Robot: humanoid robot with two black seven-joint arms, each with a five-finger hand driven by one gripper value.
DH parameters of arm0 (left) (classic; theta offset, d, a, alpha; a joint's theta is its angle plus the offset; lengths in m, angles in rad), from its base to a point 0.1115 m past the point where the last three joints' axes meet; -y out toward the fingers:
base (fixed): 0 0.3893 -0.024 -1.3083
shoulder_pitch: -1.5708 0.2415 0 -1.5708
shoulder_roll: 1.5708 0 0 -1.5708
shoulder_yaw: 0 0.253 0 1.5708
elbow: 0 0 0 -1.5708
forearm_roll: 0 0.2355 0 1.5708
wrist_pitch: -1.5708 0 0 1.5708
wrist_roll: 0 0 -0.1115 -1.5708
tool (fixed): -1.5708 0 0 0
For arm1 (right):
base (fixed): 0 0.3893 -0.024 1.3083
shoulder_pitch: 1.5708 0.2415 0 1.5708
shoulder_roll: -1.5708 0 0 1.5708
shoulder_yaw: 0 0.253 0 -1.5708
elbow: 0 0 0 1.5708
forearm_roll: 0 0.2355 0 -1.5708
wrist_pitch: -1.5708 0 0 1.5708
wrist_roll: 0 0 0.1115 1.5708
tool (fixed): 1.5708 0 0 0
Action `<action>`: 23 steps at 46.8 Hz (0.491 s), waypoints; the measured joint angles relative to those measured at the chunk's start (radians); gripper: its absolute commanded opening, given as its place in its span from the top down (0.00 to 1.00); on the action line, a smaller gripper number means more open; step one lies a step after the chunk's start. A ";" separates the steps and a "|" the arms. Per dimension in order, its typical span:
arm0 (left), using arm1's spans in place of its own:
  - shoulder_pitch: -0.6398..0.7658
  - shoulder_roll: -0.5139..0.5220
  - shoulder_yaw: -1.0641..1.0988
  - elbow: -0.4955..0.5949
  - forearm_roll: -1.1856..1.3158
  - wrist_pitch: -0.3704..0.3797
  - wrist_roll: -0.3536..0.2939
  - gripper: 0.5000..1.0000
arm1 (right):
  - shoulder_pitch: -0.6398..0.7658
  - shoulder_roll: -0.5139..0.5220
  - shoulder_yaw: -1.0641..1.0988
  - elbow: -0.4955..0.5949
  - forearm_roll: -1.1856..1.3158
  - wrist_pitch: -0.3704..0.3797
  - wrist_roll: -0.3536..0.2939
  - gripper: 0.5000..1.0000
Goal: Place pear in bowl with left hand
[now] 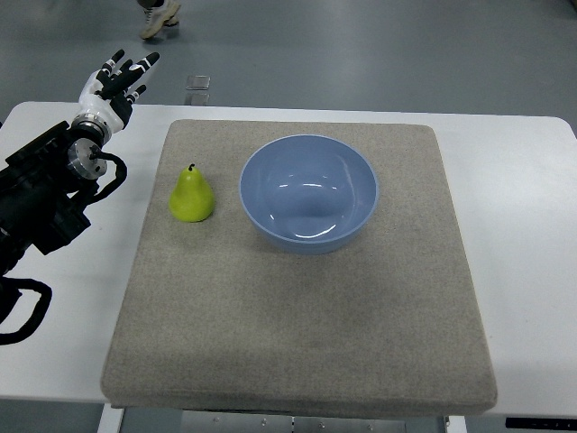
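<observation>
No writing is legible anywhere. A beige fabric mat (297, 307) covers a white table (523, 234) on a grey floor (a person's shoe (160, 18) shows at the top edge). The green pear (192, 196) stands upright just left of the blue bowl (309, 192). The left hand (115, 86) hovers at the far-left corner, fingers (144, 63) spread, holding nothing.

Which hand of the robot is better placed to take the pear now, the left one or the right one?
Left. The left hand is in view, fingers spread and empty, at the far left table edge, on the same side as the upright yellow-green pear, which stands left of the empty blue round bowl. The right hand is out of view.
</observation>
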 measured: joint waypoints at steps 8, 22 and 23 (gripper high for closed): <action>0.000 0.000 0.000 0.000 0.000 0.000 -0.014 0.01 | 0.000 0.000 0.000 0.000 0.000 0.000 0.000 0.15; 0.000 0.002 0.001 -0.001 0.001 -0.001 -0.024 0.01 | 0.000 0.000 0.000 0.000 0.000 0.000 0.000 0.15; 0.000 0.002 0.001 -0.001 0.001 -0.001 -0.024 0.01 | 0.000 0.000 0.000 0.000 0.000 0.000 0.000 0.15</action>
